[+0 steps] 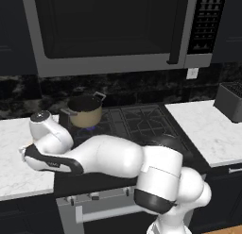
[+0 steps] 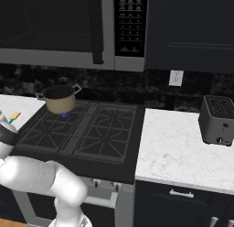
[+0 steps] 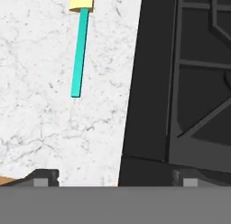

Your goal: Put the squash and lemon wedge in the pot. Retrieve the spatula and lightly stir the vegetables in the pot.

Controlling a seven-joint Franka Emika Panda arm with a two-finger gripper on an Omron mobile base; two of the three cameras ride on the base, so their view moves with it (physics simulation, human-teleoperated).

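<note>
Two dark finger tips [image 3: 45, 177] stand far apart at the bottom of the hand view, so the gripper [image 3: 115, 178] is spread wide with nothing between its jaws. Only the very ends of the tips show; the rest is cut off.

Ahead of the gripper in that view, the spatula [image 3: 79, 51] lies flat on the white marble counter [image 3: 40, 123], well apart from both tips. Its teal handle runs nearly straight up the frame, and the light-orange blade is cut by the top edge, so its full shape cannot be made out. The black stove [image 3: 189, 83] runs beside the counter, its grate bars partly in frame.

From the right base view, just a sliver of the spatula [image 2: 14, 116] peeks out past the arm at the left edge, on the counter left of the stove [image 2: 82, 130]. From the left base view, the arm's white links cover that stretch of counter [image 1: 19, 171].

The pot [image 1: 85, 110] sits on the stove's back left burner, with a faint blue flame under it, well apart from the spatula. Its inside reads as plain dark in both base views, too small and shadowed to tell what lies in it. A toaster [image 2: 218, 120] stands on the right counter, cut by the frame edge.
</note>
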